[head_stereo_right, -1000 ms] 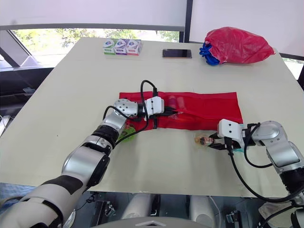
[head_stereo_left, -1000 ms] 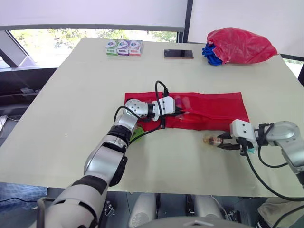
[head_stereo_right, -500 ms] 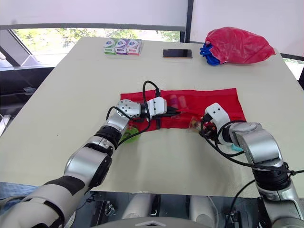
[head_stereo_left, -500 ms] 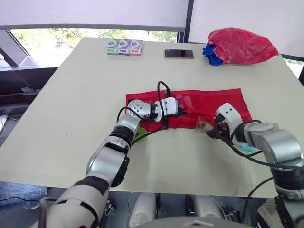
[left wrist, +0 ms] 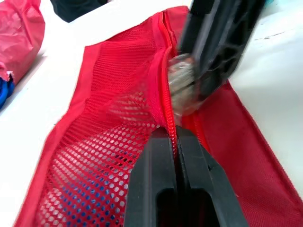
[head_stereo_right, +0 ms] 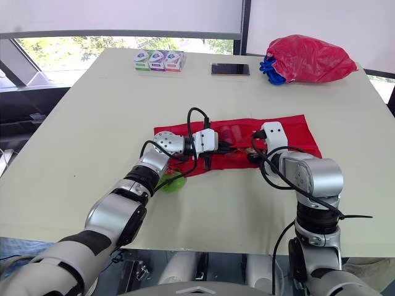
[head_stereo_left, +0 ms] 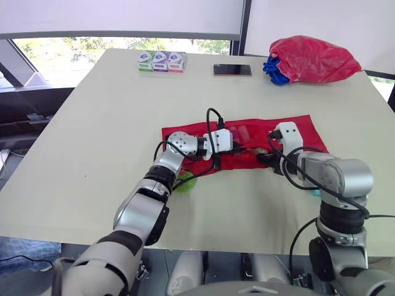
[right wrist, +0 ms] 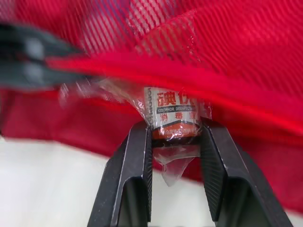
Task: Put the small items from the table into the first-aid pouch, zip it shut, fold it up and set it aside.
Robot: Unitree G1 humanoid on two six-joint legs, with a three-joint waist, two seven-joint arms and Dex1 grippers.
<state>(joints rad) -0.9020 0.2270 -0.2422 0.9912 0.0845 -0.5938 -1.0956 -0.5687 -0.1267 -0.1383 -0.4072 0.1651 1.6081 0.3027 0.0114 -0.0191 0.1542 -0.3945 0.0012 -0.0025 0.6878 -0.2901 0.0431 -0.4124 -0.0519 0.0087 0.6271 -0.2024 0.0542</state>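
**Packet at pouch mouth: insertion step**

Right gripper (right wrist: 175, 130): fingers pressed onto a small clear-wrapped packet (right wrist: 173, 111), gripped by its orange lower end. The printed label faces the wrist camera. The loose wrapper tail hangs back between my fingers.

Just ahead of the tips: the red lip of the first-aid pouch (head_stereo_left: 299, 131), with the mesh panel directly beyond it. The packet's top end sits at or just under that lip. I cannot tell whether it has crossed into the pocket.

Left gripper (left wrist: 173, 135): fingers pressed together on the zipper edge (left wrist: 165, 85), lifting the mesh side. My right fingers and the packet are immediately in front of it, nearly touching.

Judgement on doing this well:
- Left pinch should hold the lip raised so the slot stays open.
- Push the packet in along the zipper line, label end first, low and flat.
- Release only once the whole wrapper is past the lip, because the crinkly tail could snag the teeth.
- Avoid bumping the left fingertips.

Pose: right elbow folded hard, with the forearm swung inward and the gripper aimed across toward the left one. Left arm reaches forward, low over the table (head_stereo_left: 92, 123), aimed back at the right one.

Behind the left gripper, by its forearm: a green item (head_stereo_left: 183, 183), not yet packed. Far beyond both: three small boxes (head_stereo_left: 160, 61), a phone (head_stereo_left: 232, 70) and a red bag (head_stereo_left: 311, 58).
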